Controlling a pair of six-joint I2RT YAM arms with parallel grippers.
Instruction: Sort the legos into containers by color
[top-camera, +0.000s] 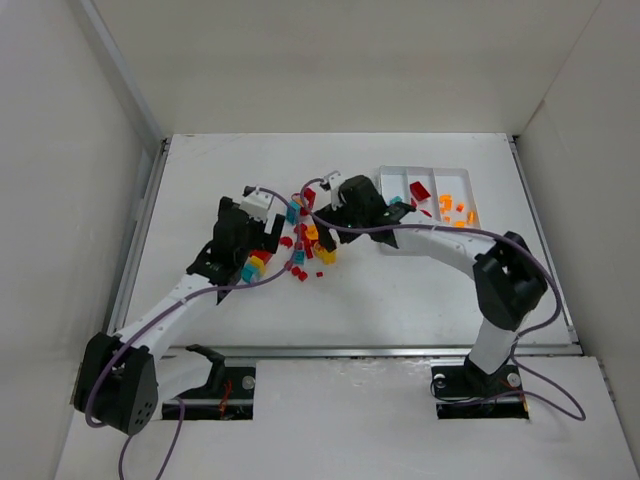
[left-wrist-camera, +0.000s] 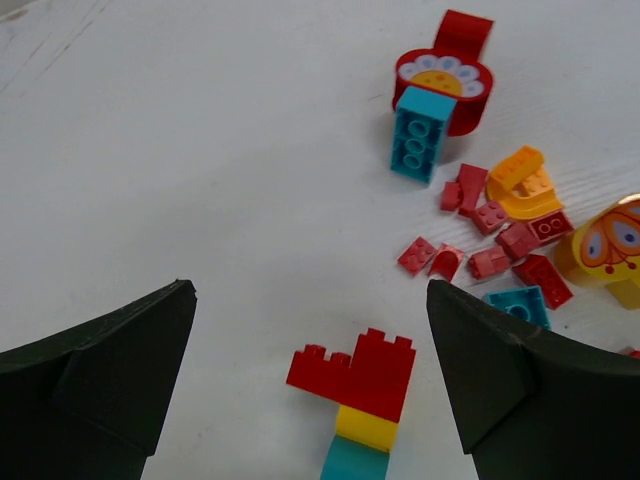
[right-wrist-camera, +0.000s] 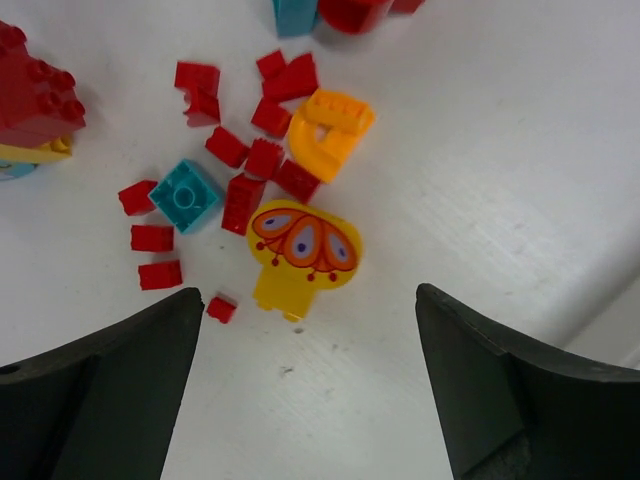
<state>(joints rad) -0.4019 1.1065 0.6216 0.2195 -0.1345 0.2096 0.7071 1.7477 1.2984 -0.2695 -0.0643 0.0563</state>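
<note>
White tray (top-camera: 395, 185) in top cam, its edge in right wrist cam; wrist cams: legos (right-wrist-camera: 262, 160).

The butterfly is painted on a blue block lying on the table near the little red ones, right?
Not quite. The butterfly block is yellow, not blue. The right wrist view shows it lying on the table near the little red ones.
</note>
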